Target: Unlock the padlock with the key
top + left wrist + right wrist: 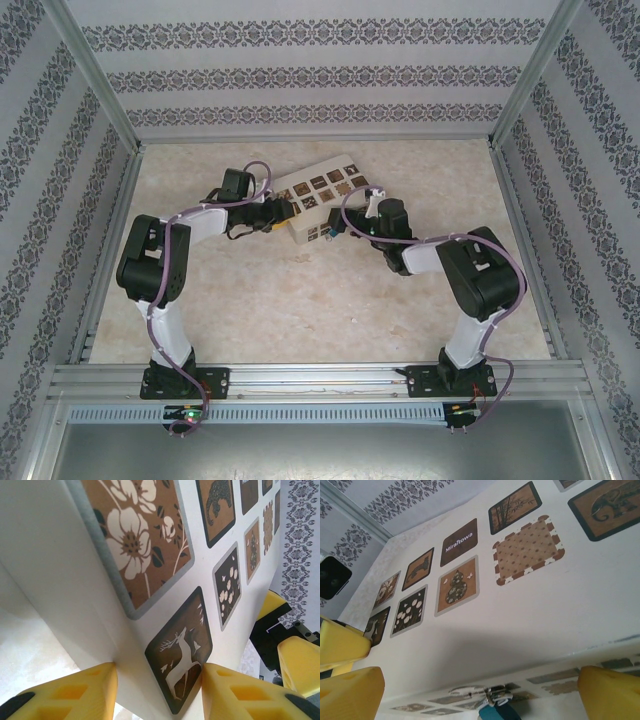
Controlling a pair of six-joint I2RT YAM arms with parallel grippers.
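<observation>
The cream box [318,203] with dark picture tiles lies mid-table. My left gripper [159,690] is part open around its near left corner, a yellow finger [75,690] at each face beside the deer tile. The tiny blue padlock [497,713] hangs by its silvery shackle from a metal hasp on the box's front wall. My right gripper [480,695] stands open in front of that wall, and the padlock sits between its yellow fingers [350,695] untouched. From above, the padlock [328,236] lies just left of the right gripper [347,226]. The key is out of view.
Patterned walls and metal frame posts [118,120] enclose the marble-look table [300,310]. The two arms bend inward toward the box from the near rail. The right gripper's yellow fingers [300,655] appear past the box's edge in the left wrist view.
</observation>
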